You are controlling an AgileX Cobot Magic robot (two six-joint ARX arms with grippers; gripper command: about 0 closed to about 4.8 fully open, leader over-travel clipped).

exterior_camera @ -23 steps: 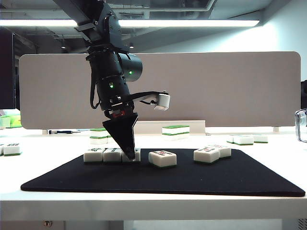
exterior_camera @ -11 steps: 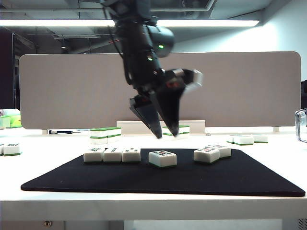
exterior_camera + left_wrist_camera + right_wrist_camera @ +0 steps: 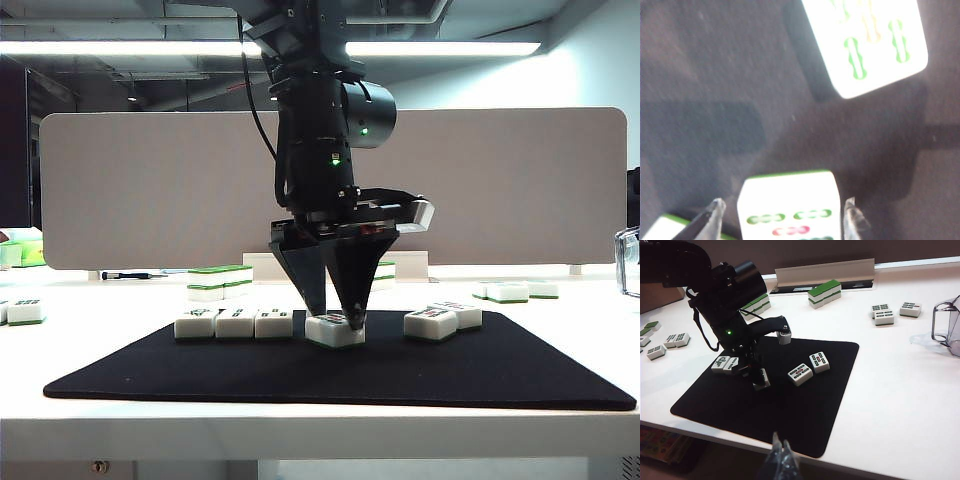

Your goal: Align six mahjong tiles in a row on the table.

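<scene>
Exterior view has your fourth small white mahjong tile with the thin green base (image 3: 335, 330) lying on the thin black rectangular mat (image 3: 500, 380), just beside the row of three white tiles (image 3: 234, 323) but apart from it. You've got the left gripper (image 3: 335, 312) down over it, jaws spread, one black fingertip on each side; the wrist view shows a gap at both fingertips (image 3: 714, 212), so nothing's gripped yet. Two more white tiles (image 3: 443, 319) lie together further right on the mat, well apart from the row. The right gripper (image 3: 781, 452) hangs off the near edge of the wide white table (image 3: 900, 405); its clear fingertips look pressed together, holding nothing.

Stuff that could bite you: the tile looks nearly square to the jaws, but closing may still twist it or squirt it out sideways. If you slide it toward the row, watch the near finger, it could clip the third tile and shove the lineup crooked.
</scene>
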